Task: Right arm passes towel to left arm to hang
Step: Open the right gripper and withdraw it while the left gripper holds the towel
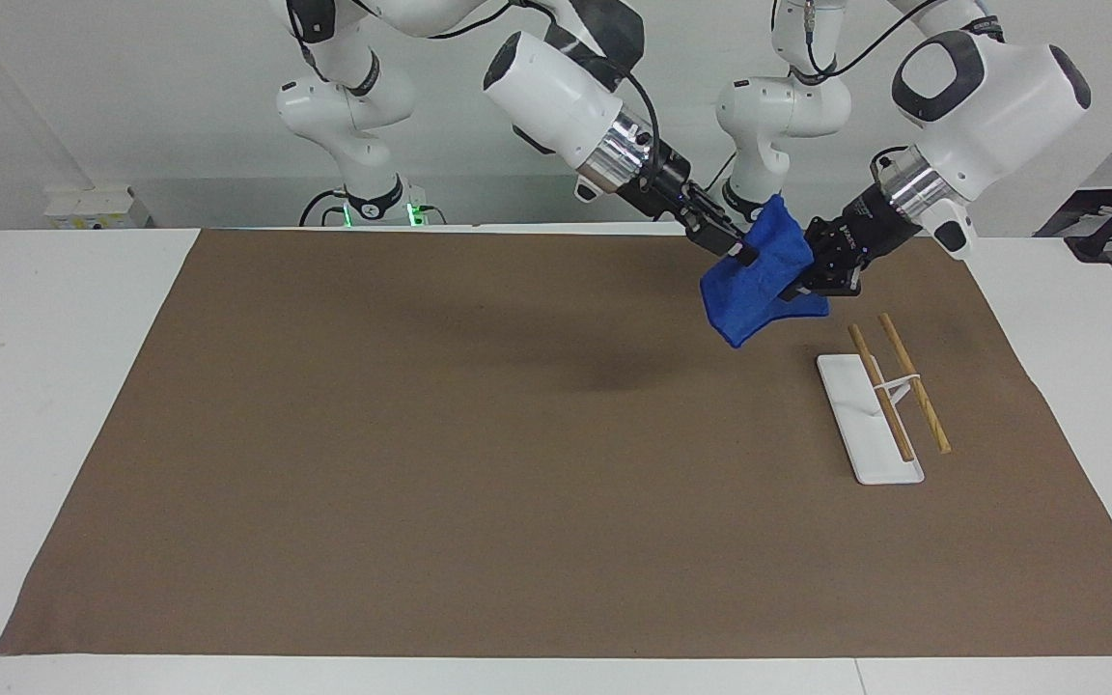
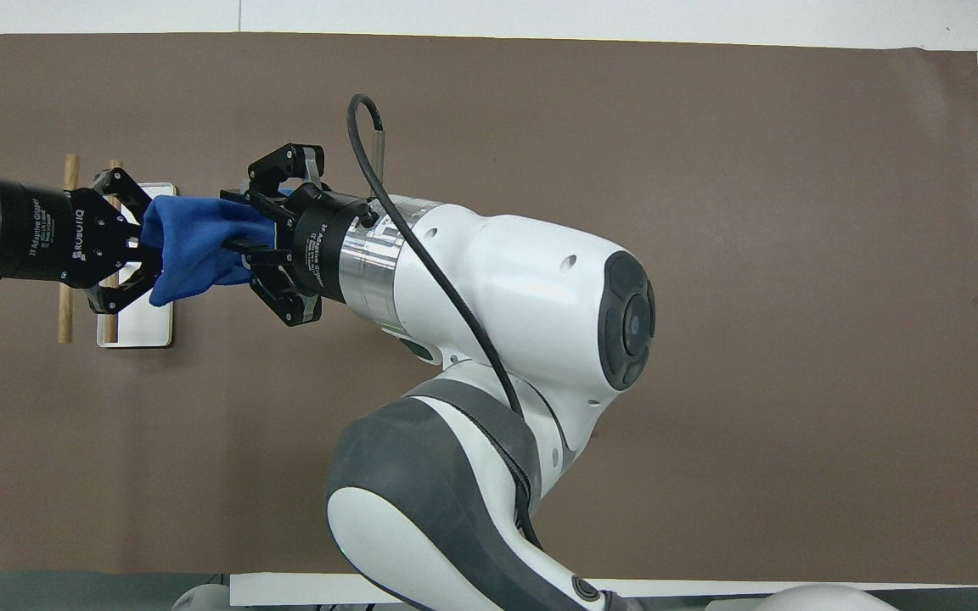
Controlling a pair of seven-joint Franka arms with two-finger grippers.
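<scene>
The bright blue towel (image 1: pixel 754 290) (image 2: pixel 196 255) hangs in the air between the two grippers, over the brown mat near the rack. My left gripper (image 1: pixel 797 282) (image 2: pixel 149 252) is shut on the towel's end toward the left arm's side of the table. My right gripper (image 1: pixel 739 249) (image 2: pixel 237 222) is at the towel's other end. Its fingers (image 2: pixel 238 198) stand apart, with the cloth still lying between them. The lower part of the towel droops toward the mat.
A white base plate (image 1: pixel 855 405) (image 2: pixel 149 327) carrying two wooden rods (image 1: pixel 913 381) (image 2: pixel 66 255) stands on the brown mat (image 1: pixel 421 434) just below the towel and the left gripper. The right arm's big white and grey body (image 2: pixel 497 322) fills the middle of the overhead view.
</scene>
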